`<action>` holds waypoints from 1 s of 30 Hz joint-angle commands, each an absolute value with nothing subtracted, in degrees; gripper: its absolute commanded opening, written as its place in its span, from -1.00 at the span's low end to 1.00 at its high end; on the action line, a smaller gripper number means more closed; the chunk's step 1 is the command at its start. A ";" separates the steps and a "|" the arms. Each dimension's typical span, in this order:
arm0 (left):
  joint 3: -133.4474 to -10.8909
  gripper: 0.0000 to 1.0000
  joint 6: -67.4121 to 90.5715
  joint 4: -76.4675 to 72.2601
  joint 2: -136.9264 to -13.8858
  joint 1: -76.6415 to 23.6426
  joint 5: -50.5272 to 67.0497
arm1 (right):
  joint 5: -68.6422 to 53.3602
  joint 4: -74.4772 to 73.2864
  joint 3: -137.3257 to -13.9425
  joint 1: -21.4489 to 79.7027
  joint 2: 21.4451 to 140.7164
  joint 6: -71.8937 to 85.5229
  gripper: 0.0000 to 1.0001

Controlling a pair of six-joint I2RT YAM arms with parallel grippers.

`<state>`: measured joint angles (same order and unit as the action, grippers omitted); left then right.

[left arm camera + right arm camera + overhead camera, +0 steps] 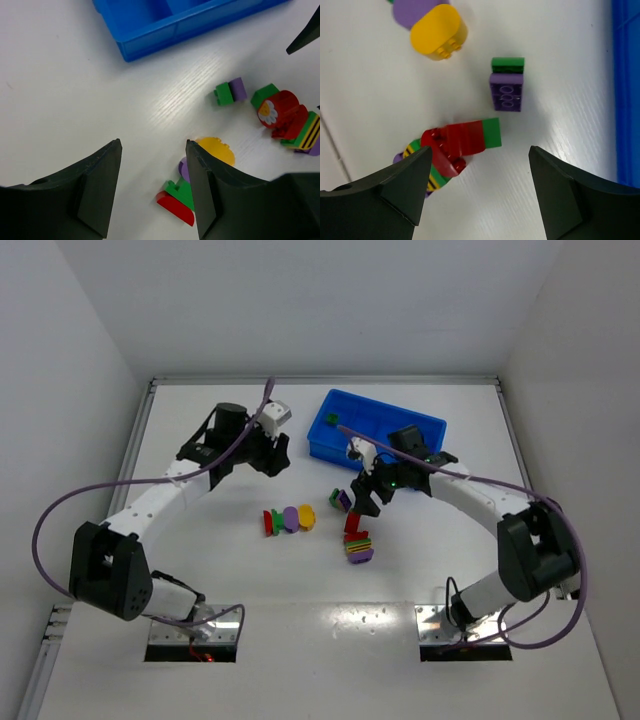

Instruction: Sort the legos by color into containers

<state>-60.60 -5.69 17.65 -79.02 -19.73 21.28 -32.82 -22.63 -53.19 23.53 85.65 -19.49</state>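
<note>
Top external view puts the blue bin [328,449] toward the back of the table, a little right of centre. One green brick [331,419] lies in the compartment at its left end. The other legos [288,519] lie loose near the table's middle, on the near side of the bin.

My right gripper [480,165] hangs with its jaws spread wide and nothing between them. It is above a red-and-green stack [460,142] and close to a green-and-purple pair [507,82]. My left gripper [152,150] is released too, holding nothing, over bare table beside a yellow rounded piece [216,150].

My main worry is the joined pieces. If I close on a stack and drop it whole, two or more colours land in one compartment and the sort is wrong. The red-and-green stack touches a yellow piece with black stripes [420,150], so a clamp there may drag the neighbour or tip the stack over. Rounded pieces look likely to squirt out of flat pads. Both arms are working the same small patch, and a dark finger of the other arm shows at the left wrist view's edge, so a careless reach could knock them together. The right arm's purple cable [470,480] passes just by the bin and might snag its rim.

I can read no brand, label or writing anywhere. The only marking is a daisy printed on a red round piece [277,110].
</note>
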 commanded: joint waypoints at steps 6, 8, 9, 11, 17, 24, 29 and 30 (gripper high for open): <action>-59.59 0.20 -3.87 13.45 -77.61 -17.49 16.44 | -22.50 -12.57 -56.60 26.81 93.08 -8.26 0.50; -59.59 0.20 -3.87 13.45 -77.61 -17.49 16.44 | -22.50 -12.57 -56.60 27.33 93.69 -8.26 0.50; -59.59 0.20 -4.39 13.45 -77.61 -16.88 16.44 | -22.50 -11.96 -56.60 27.33 94.21 -8.26 0.47; -59.59 0.20 -4.39 13.45 -77.61 -16.87 16.44 | -21.89 -11.95 -56.60 27.95 94.92 -8.26 0.47; -59.59 0.20 -4.39 12.92 -79.36 -15.74 16.44 | -21.09 -11.34 -58.27 29.00 98.53 -9.40 0.47; -60.12 0.20 -4.39 12.92 -79.89 -14.68 16.96 | -21.09 -11.87 -59.94 29.53 101.33 -10.02 0.47; -60.12 0.20 -4.39 12.92 -80.95 -13.54 17.49 | -20.39 -11.16 -61.08 30.06 102.57 -10.02 0.47; -60.64 0.20 -4.39 12.92 -81.64 -13.54 17.49 | -19.87 -11.16 -61.61 30.58 103.26 -10.02 0.47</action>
<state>-59.75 -4.47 14.59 -80.82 -14.46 16.73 -20.91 -12.91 -58.33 29.67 102.10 -9.43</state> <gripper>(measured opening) 0.602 0.734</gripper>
